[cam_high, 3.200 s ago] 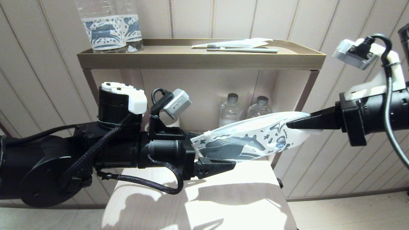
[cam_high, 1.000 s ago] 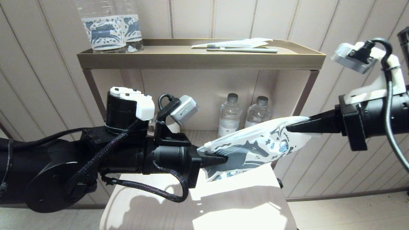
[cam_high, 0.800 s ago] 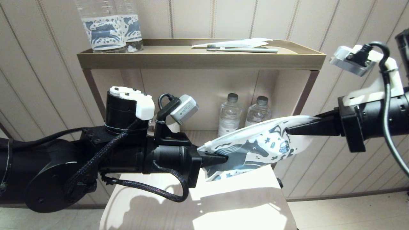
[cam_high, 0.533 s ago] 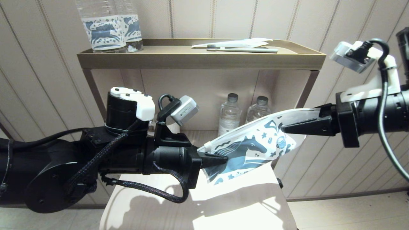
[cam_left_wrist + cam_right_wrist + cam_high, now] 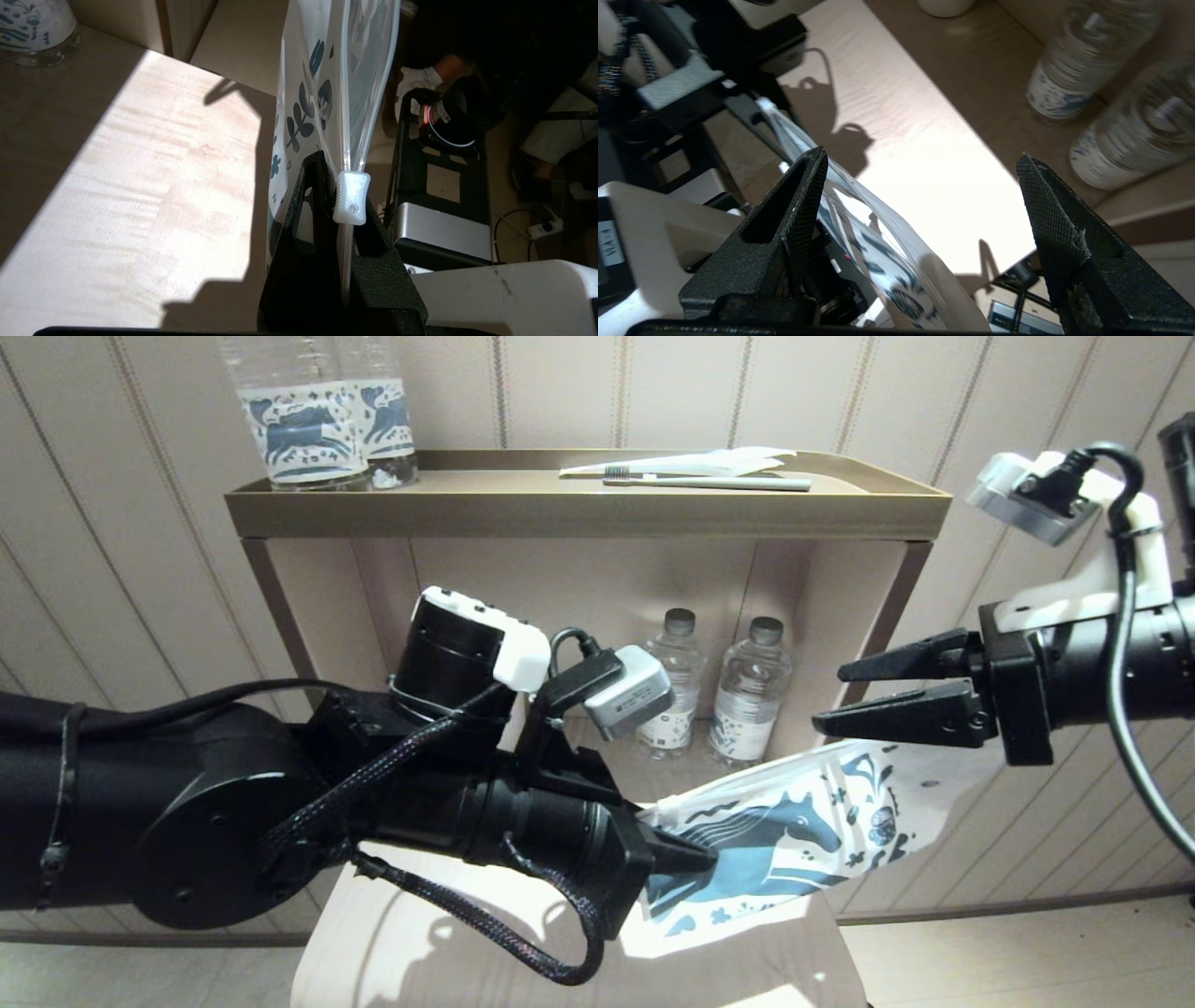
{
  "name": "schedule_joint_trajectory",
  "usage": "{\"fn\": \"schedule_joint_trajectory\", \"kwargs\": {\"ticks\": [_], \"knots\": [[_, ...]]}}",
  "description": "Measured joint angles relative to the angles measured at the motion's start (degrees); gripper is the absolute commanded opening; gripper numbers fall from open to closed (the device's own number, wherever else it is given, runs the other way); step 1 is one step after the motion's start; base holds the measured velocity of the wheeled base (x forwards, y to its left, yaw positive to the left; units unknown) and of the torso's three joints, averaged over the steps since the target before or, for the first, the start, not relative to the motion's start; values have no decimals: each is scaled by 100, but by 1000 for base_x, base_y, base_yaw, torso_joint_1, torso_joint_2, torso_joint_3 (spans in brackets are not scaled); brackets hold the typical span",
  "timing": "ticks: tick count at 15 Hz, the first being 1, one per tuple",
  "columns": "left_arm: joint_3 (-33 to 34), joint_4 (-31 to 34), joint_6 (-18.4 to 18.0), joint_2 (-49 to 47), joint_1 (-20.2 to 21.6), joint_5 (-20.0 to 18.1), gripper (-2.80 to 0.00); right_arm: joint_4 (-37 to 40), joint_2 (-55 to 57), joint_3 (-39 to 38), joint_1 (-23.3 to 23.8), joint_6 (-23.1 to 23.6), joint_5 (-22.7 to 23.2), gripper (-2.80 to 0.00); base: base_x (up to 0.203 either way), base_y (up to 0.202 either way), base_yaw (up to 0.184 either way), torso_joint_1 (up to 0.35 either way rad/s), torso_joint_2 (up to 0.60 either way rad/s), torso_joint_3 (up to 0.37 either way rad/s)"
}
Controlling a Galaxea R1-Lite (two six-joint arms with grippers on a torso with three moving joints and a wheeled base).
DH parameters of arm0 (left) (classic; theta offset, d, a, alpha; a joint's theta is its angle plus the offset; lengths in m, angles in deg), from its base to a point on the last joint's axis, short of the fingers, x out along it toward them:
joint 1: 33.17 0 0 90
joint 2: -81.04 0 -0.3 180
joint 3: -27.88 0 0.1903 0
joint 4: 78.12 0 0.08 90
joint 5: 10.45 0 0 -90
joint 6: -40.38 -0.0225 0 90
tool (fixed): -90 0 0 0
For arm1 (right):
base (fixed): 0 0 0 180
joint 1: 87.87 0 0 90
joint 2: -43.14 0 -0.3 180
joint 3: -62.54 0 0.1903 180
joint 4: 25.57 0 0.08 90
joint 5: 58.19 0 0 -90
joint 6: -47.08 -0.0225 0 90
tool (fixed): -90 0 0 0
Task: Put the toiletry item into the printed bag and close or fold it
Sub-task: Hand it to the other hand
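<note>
Released by right pincer [image 5: 831, 695] — printed bag [image 5: 794, 821] sags from left pincer [image 5: 705, 859].

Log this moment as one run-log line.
left hand: shut on printed bag | right hand: open, above bag | bag: hanging over table

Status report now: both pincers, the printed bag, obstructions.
Left pincer shut on the printed bag beside its zip slider. Right pincer open above the bag, holding nothing. Bag hangs over the table. Nothing blocking.
</note>
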Motion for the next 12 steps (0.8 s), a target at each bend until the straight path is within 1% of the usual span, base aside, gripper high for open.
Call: {"fn": "schedule_joint_trajectory", "kwargs": {"ticks": [2, 3, 4, 5, 11, 12], "knots": [[-515, 556, -237, -196, -122, -2, -280, 5, 7, -48, -50, 5, 526, 0, 0, 0, 0, 0, 0, 0], [-694, 726, -296, -271, -202, 1, -280, 6, 9, -64, -56, 11, 849, 0, 0, 0, 0, 0, 0, 0], [-778, 785, -308, -325, -268, 9, -280, 7, 9, -102, -66, 13, 1068, 0, 0, 0, 0, 0, 0, 0], [-834, 785, -311, -365, -305, 12, -280, 5, 2, -139, -53, 6, 1131, 0, 0, 0, 0, 0, 0, 0], [-867, 785, -313, -432, -336, 35, -280, 16, -133, -200, -12, 20, 1135, 0, 0, 0, 0, 0, 0, 0], [-876, 785, -311, -434, -336, 37, -280, 22, -150, -194, -9, 2, 1132, -35, 0, 0, 0, 0, 0, 0]]}}
